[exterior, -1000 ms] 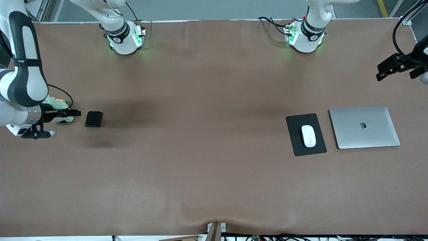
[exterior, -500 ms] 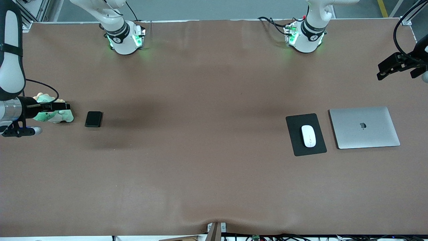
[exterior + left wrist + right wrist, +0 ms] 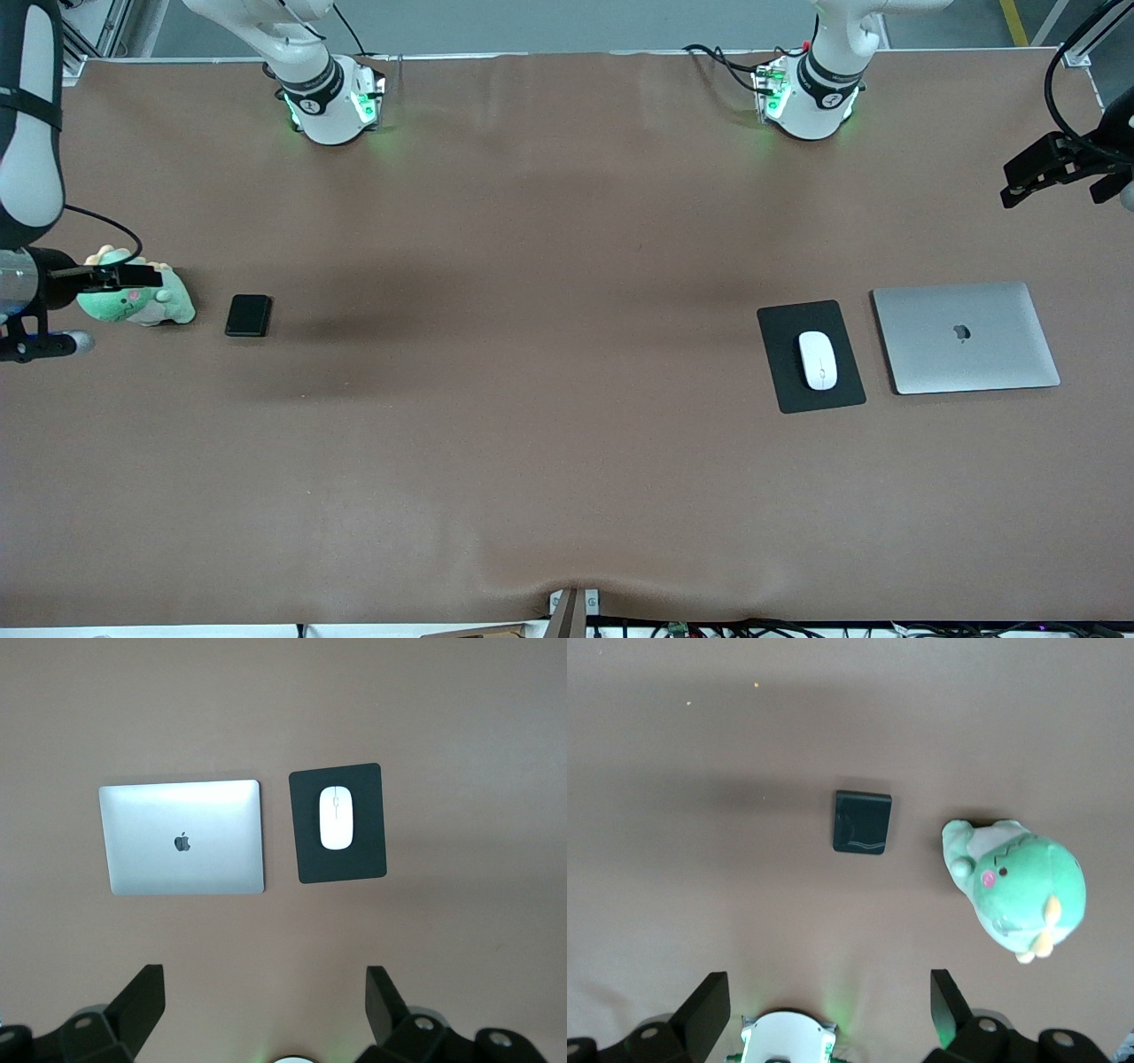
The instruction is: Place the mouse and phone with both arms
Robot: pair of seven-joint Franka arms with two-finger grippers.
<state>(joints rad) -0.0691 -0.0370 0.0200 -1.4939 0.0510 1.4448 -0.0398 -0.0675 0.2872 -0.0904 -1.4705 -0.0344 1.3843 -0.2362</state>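
White and glossy, the small oval computer mouse with a thin grey line down its middle is lying on a flat matte black rectangular pad, just beside a closed silver laptop, toward the left arm's end of the brown bench. The small black glossy phone with rounded corners is resting flat toward the right arm's end, near a green plush toy but apart from it.

Both tools are hanging wide and empty. The left tool is hovering over bare bench by the edge at its own end, with mouse, pad and laptop all showing in its wrist view. The right tool is hovering over the plush toy, with the phone lying flat in its wrist view.

Judging by how things are lying, both items look placed, so doing this step well probably means lifting each arm clear and keeping the right tool off the toy.

Much of each arm is cut off at the front view's edges, and the right tool is covering part of the toy. Only the fingers' inner faces are showing in the wrist views, and the phone's face is too small for reading any detail.
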